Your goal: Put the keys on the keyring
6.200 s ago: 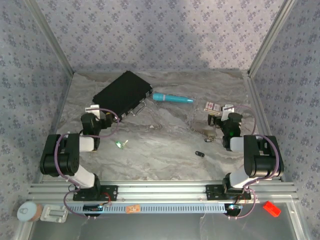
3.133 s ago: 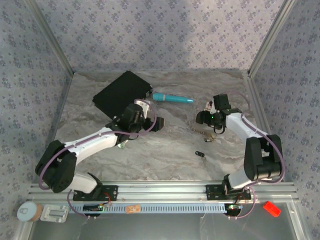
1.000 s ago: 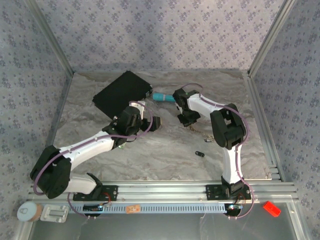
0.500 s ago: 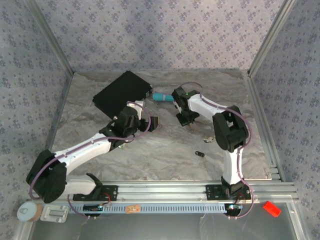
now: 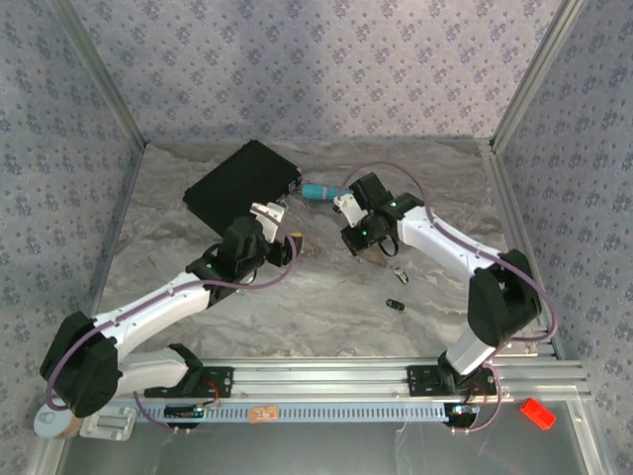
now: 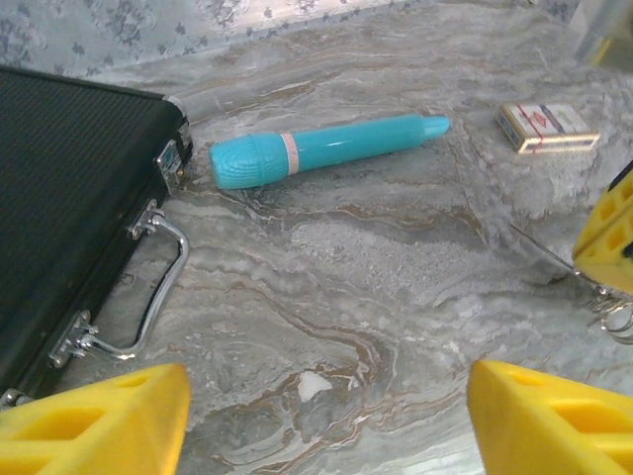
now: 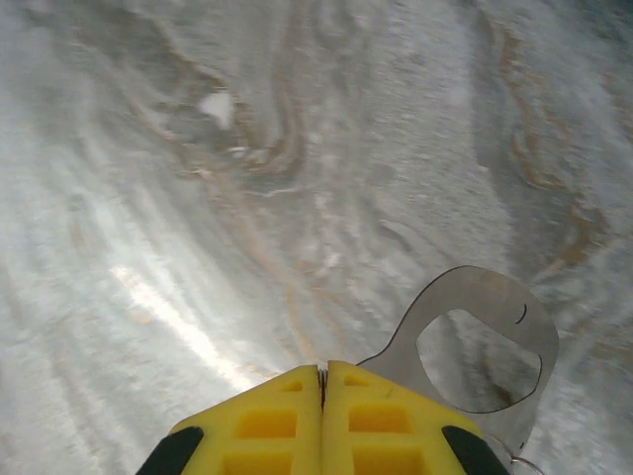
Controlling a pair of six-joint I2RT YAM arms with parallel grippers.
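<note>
My right gripper (image 7: 322, 371) is shut on the keyring (image 7: 485, 346), a flat silvery loop that sticks out to the right of the closed yellow fingers just above the marble. From above, the right gripper (image 5: 355, 237) is mid-table. The left gripper (image 5: 297, 243) faces it from the left, open and holding nothing. In the left wrist view, its fingers (image 6: 99, 416) stand wide apart over bare marble. A right-gripper finger (image 6: 608, 233) shows at the edge with small wire rings (image 6: 618, 319) hanging below it. A dark-headed key (image 5: 396, 305) lies nearer the front. A small pale metal piece (image 5: 398, 274) behind it hangs from the keyring.
A black case (image 5: 242, 183) with a metal handle (image 6: 148, 287) lies at the back left. The teal pen (image 6: 316, 148) is beside it and a small card box (image 6: 546, 127) is further right. Patterned walls edge the table on both sides.
Both arms have reached from their rest poses to mid-table. The right gripper moved leftwards from the right side and closed on the keyring. In the last half second its elbow swung out to the right.
</note>
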